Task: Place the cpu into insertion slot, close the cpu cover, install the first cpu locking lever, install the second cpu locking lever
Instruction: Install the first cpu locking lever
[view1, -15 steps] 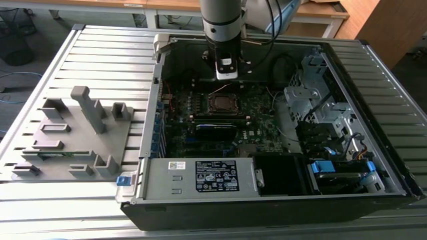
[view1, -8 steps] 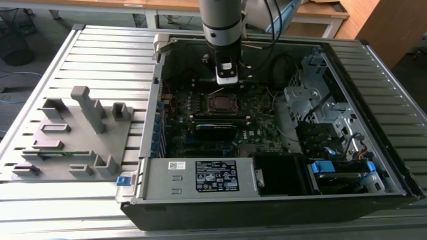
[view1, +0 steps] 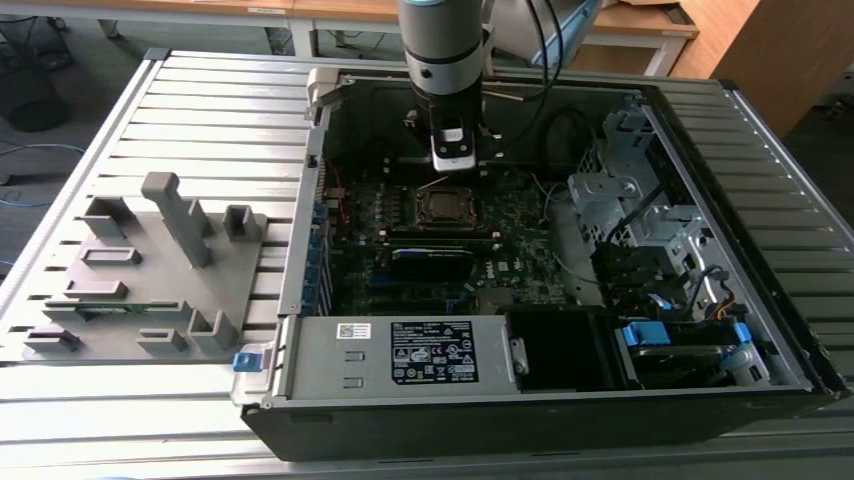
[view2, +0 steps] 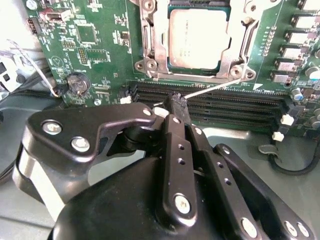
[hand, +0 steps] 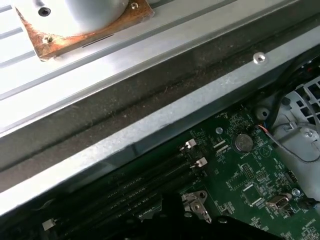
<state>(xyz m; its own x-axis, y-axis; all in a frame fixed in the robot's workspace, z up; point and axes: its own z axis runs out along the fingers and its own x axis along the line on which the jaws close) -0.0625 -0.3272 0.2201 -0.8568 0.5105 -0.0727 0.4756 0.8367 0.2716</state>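
In the second wrist view the cpu (view2: 200, 40) lies flat in the insertion slot (view2: 239, 65). The silvery cpu cover (view2: 157, 45) is down around it, so the chip's top shows through the window. A thin silvery locking lever (view2: 220, 86) slants from the socket's corner across the black memory slots (view2: 235, 106). Its free end meets the tip of my gripper (view2: 178, 102), whose black fingers are shut together. The lever is not pinched between them. In the exterior view my gripper (view1: 451, 170) hangs inside the case just behind the socket (view1: 445, 206).
The open computer case (view1: 747, 150) surrounds the motherboard, with a drive cage (view1: 627, 195) on the exterior view's right and a power supply (view1: 400, 350) in front. A grey fixture (view1: 147, 270) stands on the table to the left. A coin battery (hand: 243, 142) sits beside the memory slots (hand: 150, 190).
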